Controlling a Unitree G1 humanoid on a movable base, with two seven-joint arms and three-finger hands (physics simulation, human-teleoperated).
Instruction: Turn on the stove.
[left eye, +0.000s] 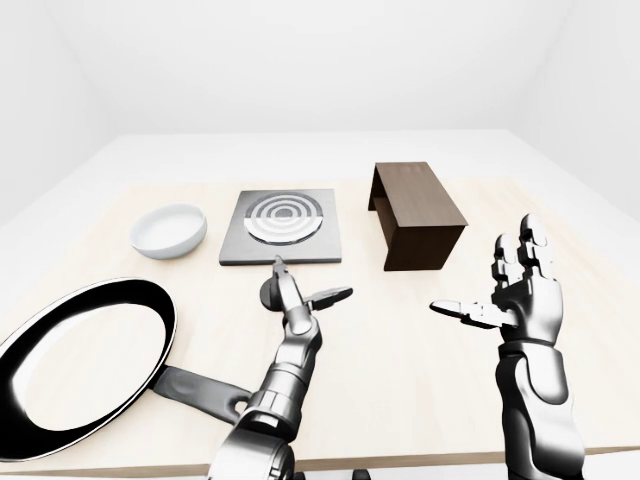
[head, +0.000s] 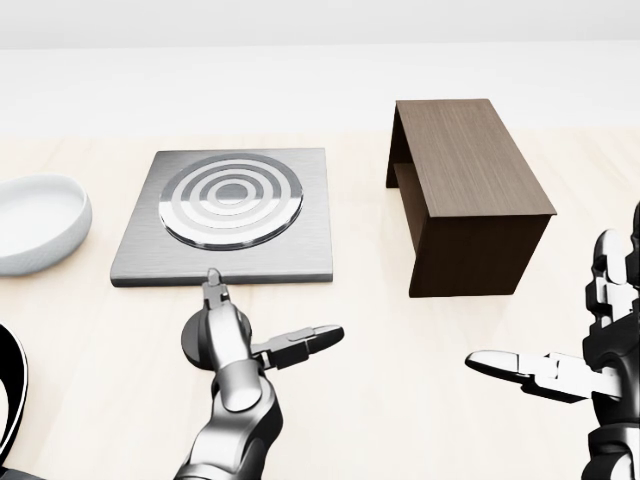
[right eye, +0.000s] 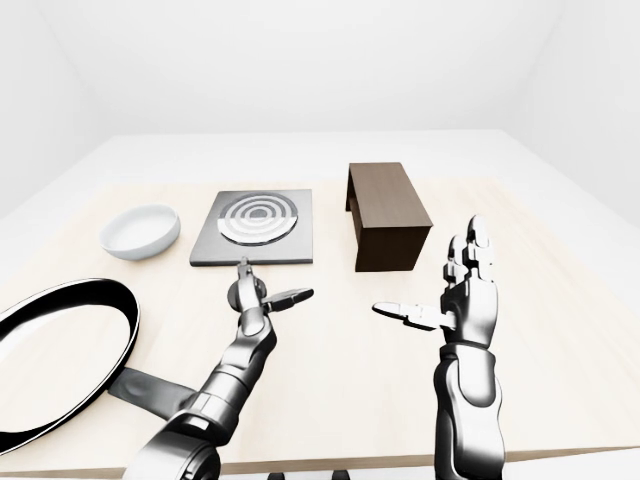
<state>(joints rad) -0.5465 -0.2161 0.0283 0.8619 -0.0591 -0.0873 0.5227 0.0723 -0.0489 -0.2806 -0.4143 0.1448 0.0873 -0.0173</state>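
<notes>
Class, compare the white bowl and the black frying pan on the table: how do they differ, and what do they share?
The bowl is white and matte; the frying pan is black and glossy with a pale inside. In the left-eye view the bowl looks much smaller and lies higher, left of the stove, while the frying pan fills the lower left. The frying pan has a handle; the bowl has none. Both are round, upright and appear empty.
</notes>
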